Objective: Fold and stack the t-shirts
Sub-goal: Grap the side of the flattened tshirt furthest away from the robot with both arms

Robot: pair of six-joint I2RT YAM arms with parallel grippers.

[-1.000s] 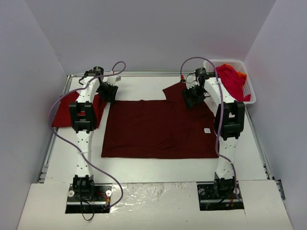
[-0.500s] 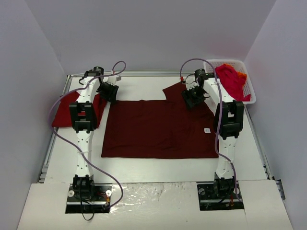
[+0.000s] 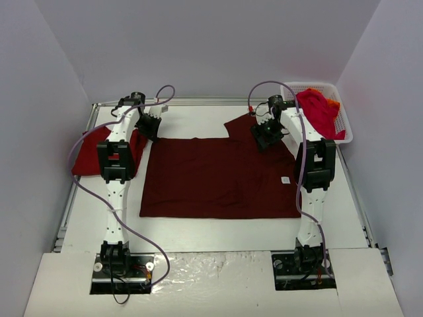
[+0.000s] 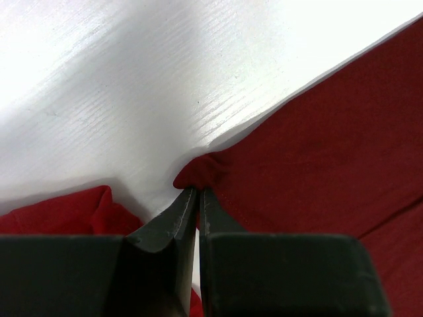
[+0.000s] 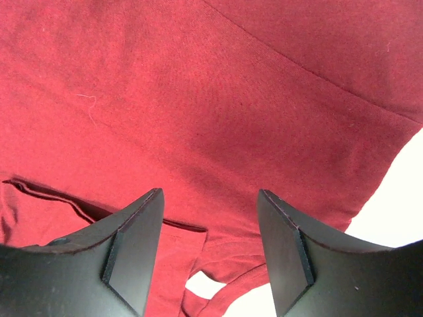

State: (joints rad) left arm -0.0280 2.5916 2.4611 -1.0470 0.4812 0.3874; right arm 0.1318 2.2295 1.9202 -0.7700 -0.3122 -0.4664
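The shirt looks soft and limp, best gripped at corners. The left gripper pinches a corner bunched at its tips; the right gripper stands half open above cloth, empty.

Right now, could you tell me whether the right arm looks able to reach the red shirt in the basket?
Probably yes. The right pincer hangs open over the maroon shirt, and the white basket stands close beside it, open-topped, with the red shirt heaped over its rim.
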